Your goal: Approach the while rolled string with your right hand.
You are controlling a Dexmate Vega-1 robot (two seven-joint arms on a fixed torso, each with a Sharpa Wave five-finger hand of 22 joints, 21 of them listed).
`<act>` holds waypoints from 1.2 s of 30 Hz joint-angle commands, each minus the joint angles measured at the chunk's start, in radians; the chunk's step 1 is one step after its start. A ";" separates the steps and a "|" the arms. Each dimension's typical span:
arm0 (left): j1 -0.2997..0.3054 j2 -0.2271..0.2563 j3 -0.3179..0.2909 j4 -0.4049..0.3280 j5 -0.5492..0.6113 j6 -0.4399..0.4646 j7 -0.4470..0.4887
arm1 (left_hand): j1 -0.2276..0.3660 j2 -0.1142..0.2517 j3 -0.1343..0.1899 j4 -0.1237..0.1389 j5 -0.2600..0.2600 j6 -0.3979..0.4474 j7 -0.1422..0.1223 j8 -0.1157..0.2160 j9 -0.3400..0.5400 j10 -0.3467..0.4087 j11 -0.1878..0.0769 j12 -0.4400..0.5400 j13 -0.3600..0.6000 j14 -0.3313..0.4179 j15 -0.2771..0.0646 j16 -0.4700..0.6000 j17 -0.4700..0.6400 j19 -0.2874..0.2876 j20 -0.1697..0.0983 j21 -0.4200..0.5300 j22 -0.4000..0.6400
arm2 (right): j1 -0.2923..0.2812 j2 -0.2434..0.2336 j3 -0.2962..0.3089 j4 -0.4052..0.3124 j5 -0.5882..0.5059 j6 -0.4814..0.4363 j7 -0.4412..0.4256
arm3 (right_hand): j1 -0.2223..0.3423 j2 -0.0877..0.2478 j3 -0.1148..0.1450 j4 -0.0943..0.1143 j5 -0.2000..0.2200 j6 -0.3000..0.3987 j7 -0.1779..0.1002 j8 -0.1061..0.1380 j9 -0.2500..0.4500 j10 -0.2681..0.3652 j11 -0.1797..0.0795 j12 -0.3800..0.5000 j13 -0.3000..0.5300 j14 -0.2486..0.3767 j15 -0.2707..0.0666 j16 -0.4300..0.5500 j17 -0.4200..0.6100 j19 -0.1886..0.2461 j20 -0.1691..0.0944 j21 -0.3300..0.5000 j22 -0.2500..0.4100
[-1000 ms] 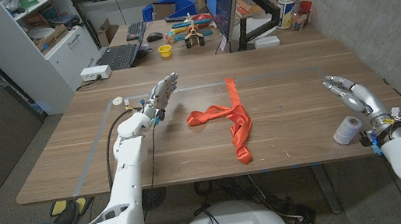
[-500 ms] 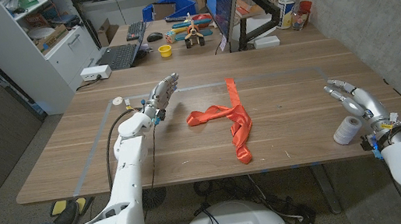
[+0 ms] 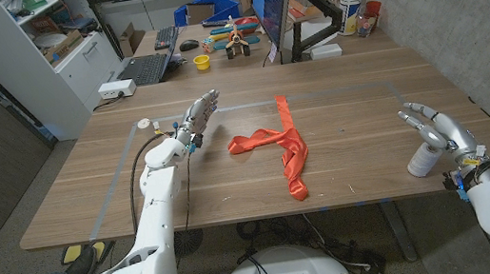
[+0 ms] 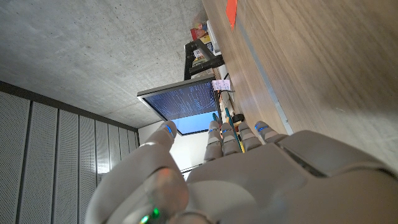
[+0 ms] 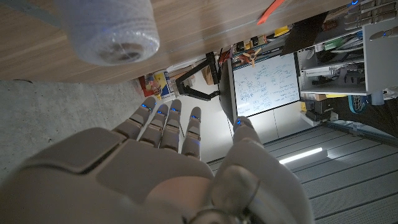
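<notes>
The right hand (image 3: pixel 435 129) hovered at the head view's right edge, fingers spread and holding nothing, just above the white spool of string (image 3: pixel 420 161) standing near the table's (image 3: pixel 345 94) lower right corner. The right wrist view showed the spool's (image 5: pixel 112 28) hollow core end-on, which the head view did not. Since a second ago, the hand had drawn lower, closer to the spool. Mid-frame lay an orange cloth (image 3: pixel 283 151); at left the left hand (image 3: pixel 198 117) stayed raised with straight, empty fingers.
</notes>
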 commanded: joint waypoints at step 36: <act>-0.010 -0.005 0.008 0.026 0.008 -0.019 -0.005 | 0.002 0.014 -0.006 -0.002 -0.005 0.014 0.004 0.000 0.004 0.008 0.007 0.003 0.002 -0.001 0.006 -0.005 0.004 -0.013 -0.060 -0.017 0.004 | -0.038 0.007 -0.028 -0.015 -0.121 -0.038 -0.073 | 0.010 -0.005 0.002 -0.007 0.007 0.002 -0.018 -0.002 0.004 0.011 -0.010 -0.001 0.004 0.012 -0.004 0.001 0.001 0.005 0.003 -0.019 0.003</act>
